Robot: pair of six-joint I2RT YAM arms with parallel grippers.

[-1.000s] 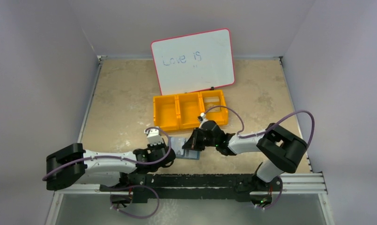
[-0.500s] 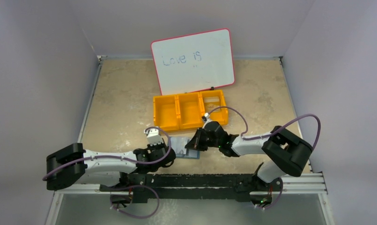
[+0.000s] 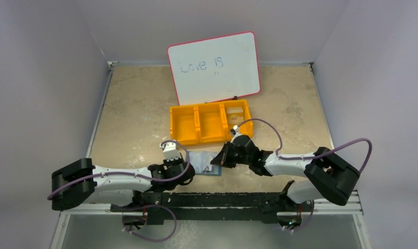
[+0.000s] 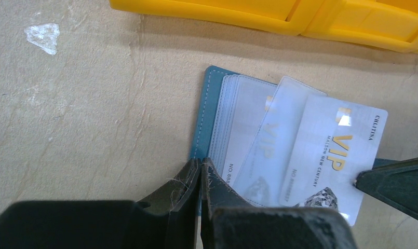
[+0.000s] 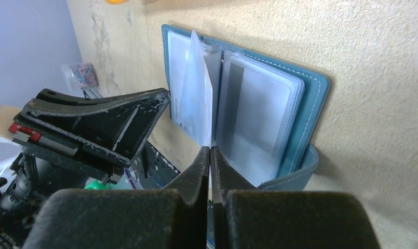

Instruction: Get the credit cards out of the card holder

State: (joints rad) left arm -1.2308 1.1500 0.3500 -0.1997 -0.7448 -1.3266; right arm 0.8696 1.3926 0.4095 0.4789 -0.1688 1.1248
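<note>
Card holder (image 5: pixel 310 98) lies open and flat on the tan table (image 3: pixel 134 114), just in front of the orange bin (image 3: pixel 197 123) and between the two arms, teal cover down and clear pocket leaves facing up. Left gripper (image 4: pixel 200 168): jaws clenched together on the holder's near-left corner, pinning the teal edge. Right gripper (image 5: pixel 211 155): jaws clenched on the edge of the white VIP card (image 4: pixel 336 145), which the right wrist view shows tilted up out of the pockets while its other end remains inside the holder. The credit cards (image 4: pixel 271 140) are fanned across the open holder; the VIP card lies outermost on the right, overlapping a second pale card with gold lettering, and further card edges show stacked within the leaves. None of the cards lies clear of the holder. The bin's right compartment holds a small item too indistinct to identify. The pink-rimmed whiteboard (image 3: pixel 214 67) stands behind the bin, leaning against the back wall, with blue handwriting on it.
</note>
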